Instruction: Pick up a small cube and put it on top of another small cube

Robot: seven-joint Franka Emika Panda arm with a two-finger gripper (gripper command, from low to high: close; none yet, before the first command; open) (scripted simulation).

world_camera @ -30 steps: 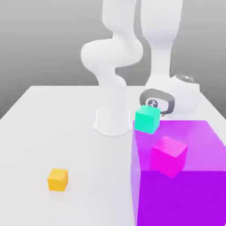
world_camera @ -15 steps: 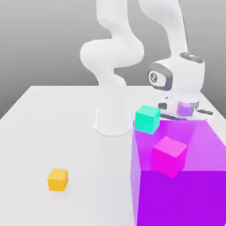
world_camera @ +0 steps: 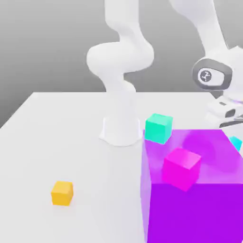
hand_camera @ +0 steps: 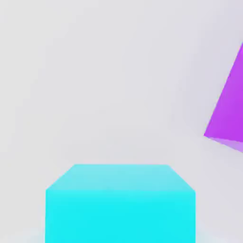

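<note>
While the sky-blue cube (hand_camera: pixel 120 204) is held in the gripper just behind the big purple block (world_camera: pixel 190 190), at the exterior view's right, a descent risks clipping that block.

Even, bright, diffuse sim light w/ no glare; soft faint shadows under orange cube (world_camera: pixel 62 192) lower left. Backdrop gradient grey, lighter toward upper frame.
</note>
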